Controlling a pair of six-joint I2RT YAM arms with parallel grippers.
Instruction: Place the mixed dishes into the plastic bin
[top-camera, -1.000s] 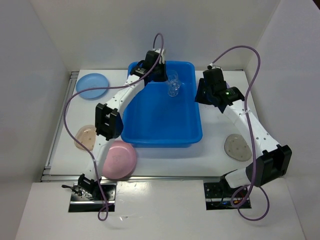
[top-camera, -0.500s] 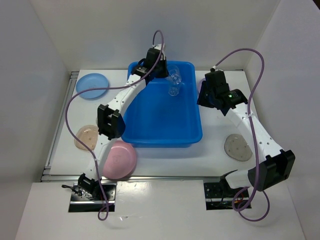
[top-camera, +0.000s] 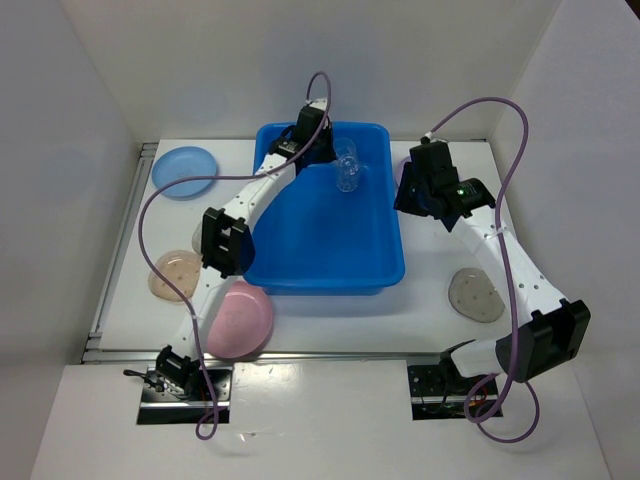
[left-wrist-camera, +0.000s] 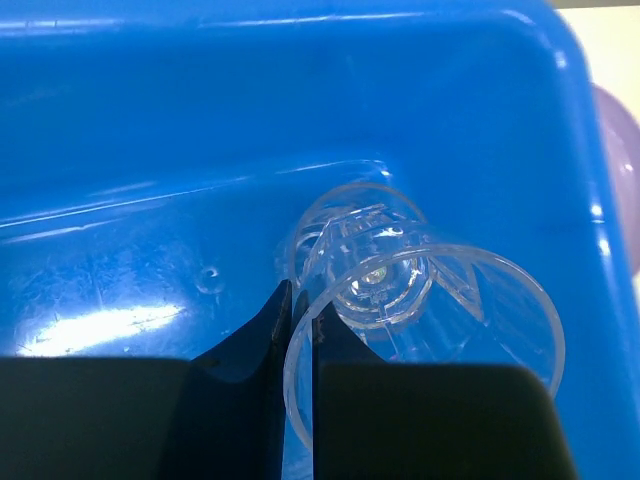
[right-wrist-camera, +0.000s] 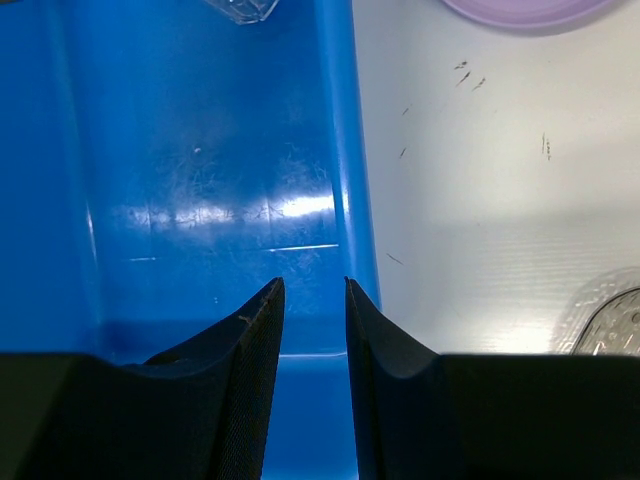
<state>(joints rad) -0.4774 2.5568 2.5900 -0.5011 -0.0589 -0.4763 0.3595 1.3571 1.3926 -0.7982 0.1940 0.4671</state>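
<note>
Moved: the left gripper (left-wrist-camera: 300, 295) has shifted slightly along the far wall, and its clear cup (left-wrist-camera: 400, 275) now hangs straighter.
Left gripper: clenched on the cup's rim.
Cup: inside the plastic bin (left-wrist-camera: 120, 150), at the far end.
Right gripper (right-wrist-camera: 313, 285): slightly parted, empty, above the bin's right wall.

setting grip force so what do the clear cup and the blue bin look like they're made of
Clear cup: likely thin hard plastic, glossy and see-through, with moulded ribs at the base; glass can't be ruled out.
Blue bin: probably moulded plastic, smooth semi-gloss, with soft light glare and fine scuffs on its floor.
</note>
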